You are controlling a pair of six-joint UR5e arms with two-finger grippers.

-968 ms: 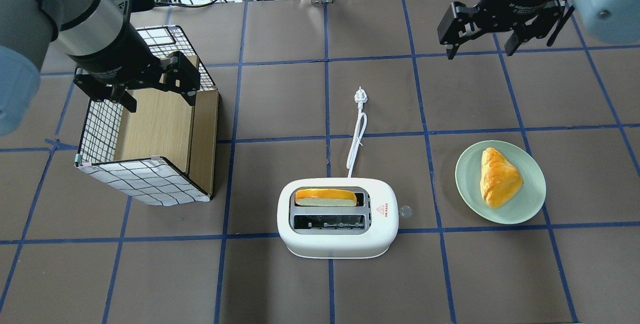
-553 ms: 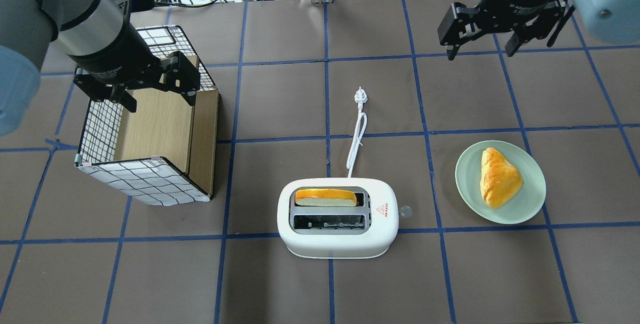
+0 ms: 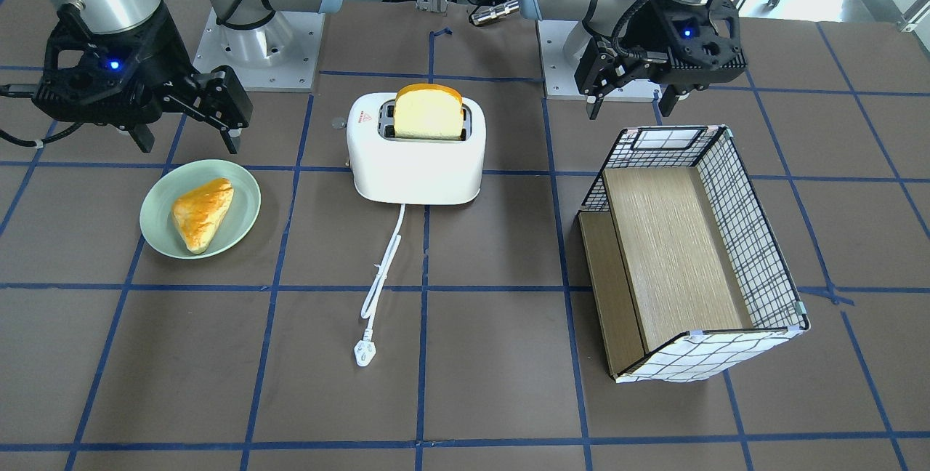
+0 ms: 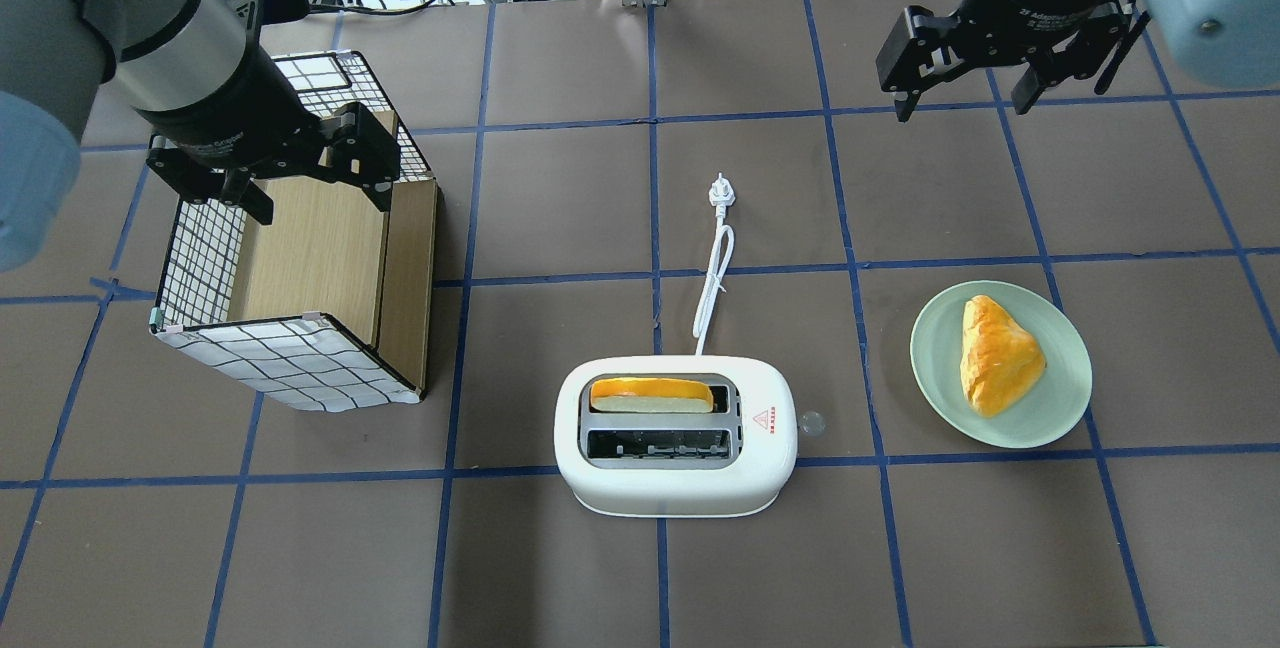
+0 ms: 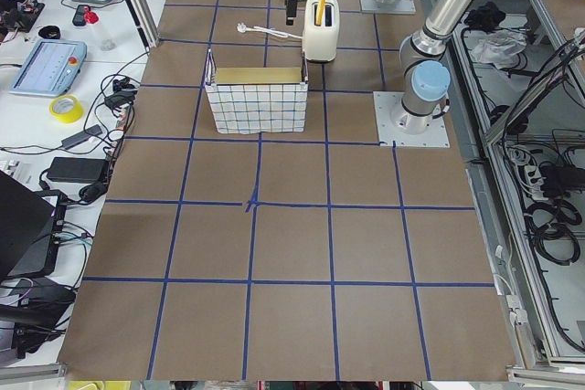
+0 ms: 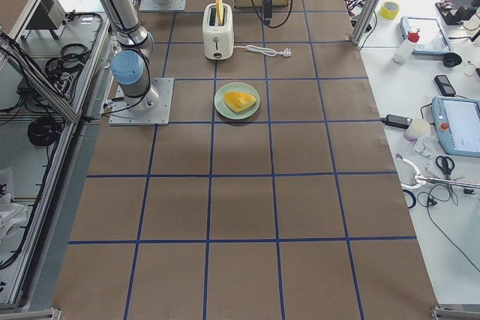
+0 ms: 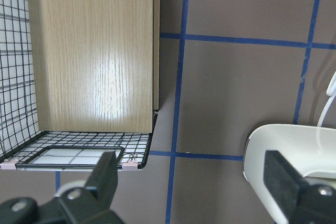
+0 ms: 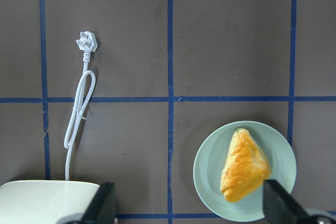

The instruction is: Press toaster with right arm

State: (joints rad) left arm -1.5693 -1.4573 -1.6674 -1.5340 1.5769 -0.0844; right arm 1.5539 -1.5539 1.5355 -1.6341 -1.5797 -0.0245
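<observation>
The glossy white toaster (image 4: 676,435) stands at the table's front middle, with a toast slice (image 4: 650,394) in its back slot. A small round knob (image 4: 811,421) shows at its right end. Its white cord (image 4: 715,268) runs back to a plug (image 4: 721,192). My right gripper (image 4: 962,98) is open and empty, high over the far right of the table, well away from the toaster. It also shows in the front-facing view (image 3: 187,133). My left gripper (image 4: 322,193) is open and empty above the basket. The toaster's corner shows in the right wrist view (image 8: 47,200).
A pale green plate (image 4: 1060,398) with a golden pastry (image 4: 995,353) sits to the right of the toaster. A wire basket (image 4: 290,358) with a wooden panel lies on its side at the left. Cables and devices lie beyond the table's far edge.
Nothing has moved.
</observation>
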